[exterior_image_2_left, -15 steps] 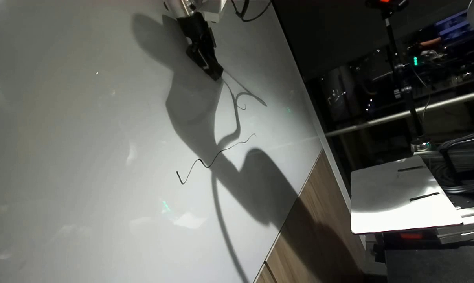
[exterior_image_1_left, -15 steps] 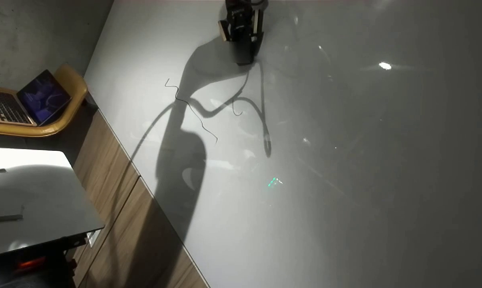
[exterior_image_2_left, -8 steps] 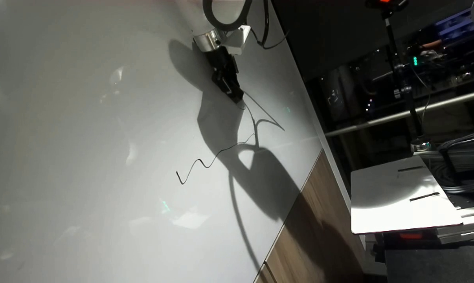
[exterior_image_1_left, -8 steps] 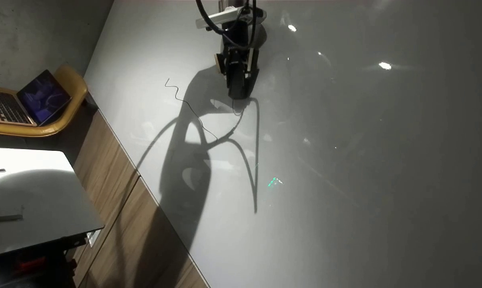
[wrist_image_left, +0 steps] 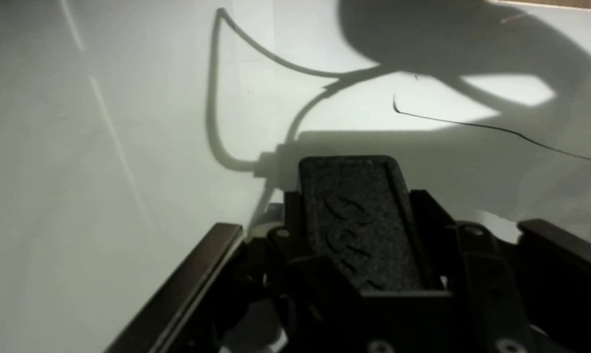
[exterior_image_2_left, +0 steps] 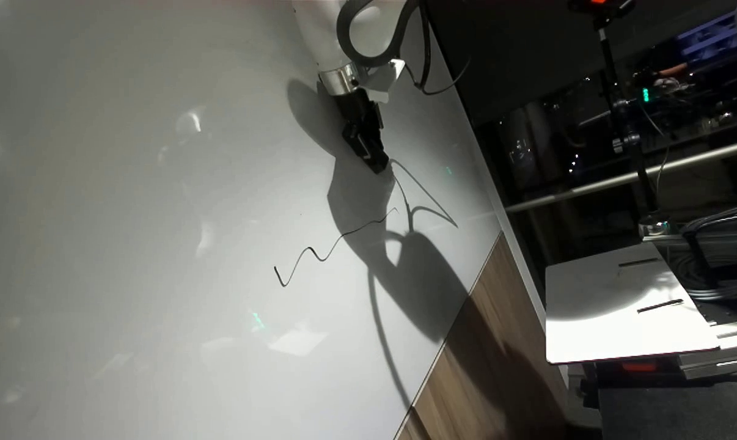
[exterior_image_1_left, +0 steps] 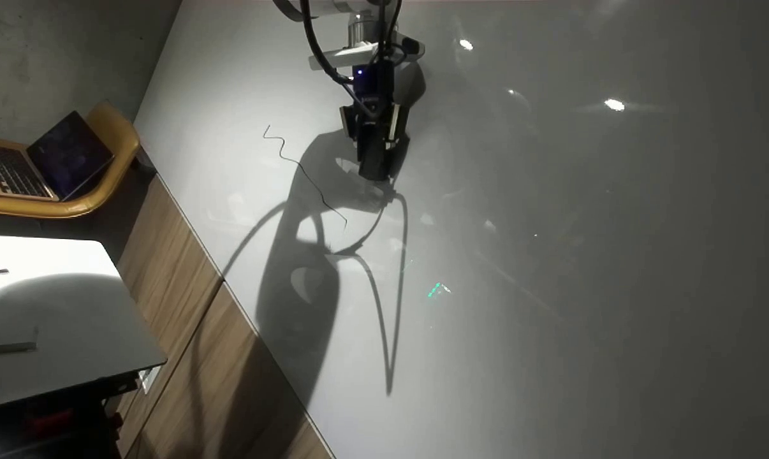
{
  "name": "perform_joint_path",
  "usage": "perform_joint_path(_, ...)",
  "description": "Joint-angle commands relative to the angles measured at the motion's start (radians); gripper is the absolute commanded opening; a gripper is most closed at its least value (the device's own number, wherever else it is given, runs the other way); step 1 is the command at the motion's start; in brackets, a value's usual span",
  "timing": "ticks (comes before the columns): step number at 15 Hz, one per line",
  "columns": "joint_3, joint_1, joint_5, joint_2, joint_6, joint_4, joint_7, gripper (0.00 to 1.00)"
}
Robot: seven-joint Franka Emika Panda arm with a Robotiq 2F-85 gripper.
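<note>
My gripper (wrist_image_left: 355, 197) is shut on a dark grey, speckled eraser block (wrist_image_left: 349, 169) with lettering pressed into its face. The black fingers (wrist_image_left: 291, 211) press on its two long sides, and its rounded end sticks out past them. In both exterior views the eraser (exterior_image_1_left: 374, 159) points down along the glossy white surface (exterior_image_1_left: 550, 319), at or close to it; contact cannot be made out. A thin wavy black line (exterior_image_2_left: 322, 259) is drawn on that surface, apart from the eraser. In the wrist view the line (wrist_image_left: 491, 127) runs off to the right.
Wood panels (exterior_image_1_left: 168, 255) border the white surface. Beyond them are a metal plate (exterior_image_2_left: 625, 311) and a yellow chair (exterior_image_1_left: 126, 137) with an open laptop (exterior_image_1_left: 69, 153). Black cables (exterior_image_2_left: 426, 55) loop from the arm, whose large shadow (exterior_image_1_left: 301, 287) falls across surface and panels.
The arm has moved down the exterior views along the white surface, the eraser still held. A small hook-shaped mark seen earlier no longer shows by the eraser's end. The wavy line is unchanged.
</note>
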Motion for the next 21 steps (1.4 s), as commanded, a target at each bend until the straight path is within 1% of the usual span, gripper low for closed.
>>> perform_joint_path(1, -0.031, -0.032, 0.000, 0.073, 0.131, 0.020, -0.007, 0.32)
perform_joint_path(7, -0.045, -0.042, -0.023, 0.074, 0.147, 0.012, -0.018, 0.32)
perform_joint_path(13, -0.047, -0.042, -0.088, 0.069, 0.099, 0.062, -0.058, 0.32)
perform_joint_path(18, -0.037, -0.034, -0.099, 0.056, 0.074, 0.084, -0.054, 0.32)
perform_joint_path(21, -0.026, -0.024, -0.073, 0.048, 0.049, 0.105, -0.047, 0.32)
